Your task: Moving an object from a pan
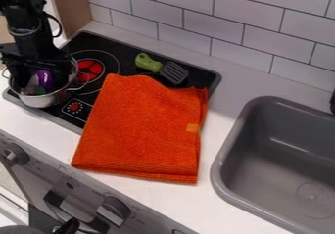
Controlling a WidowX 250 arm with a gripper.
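I have my black two-finger claw [43, 79] at the left of the scene, pointing down into a silver metal pot with thin wire handles [40, 100]. My claw is spread wide, one finger to the left and one to the right, with a glossy purple object [45, 77] between them. That object is down in the pot, and a bit of green shows at its near end. I cannot tell whether either finger touches it.

The pot sits at the near left part of a black toy stovetop with a grey rim [212, 77], just left of a red printed burner [89, 69]. Toward the far right of the stovetop lies a spatula with a green handle and a dark slotted head [174, 73].

Near the spatula, a folded orange cloth towel [140, 130] covers part of the stovetop and spreads over the near rim onto the white counter [150, 196]. To the right, a grey rectangular sink [230, 147] is set into the counter. White brick-shaped tiles [212, 27] line the wall on the far side, and grey round knobs [114, 211] stand out along the counter's near front.
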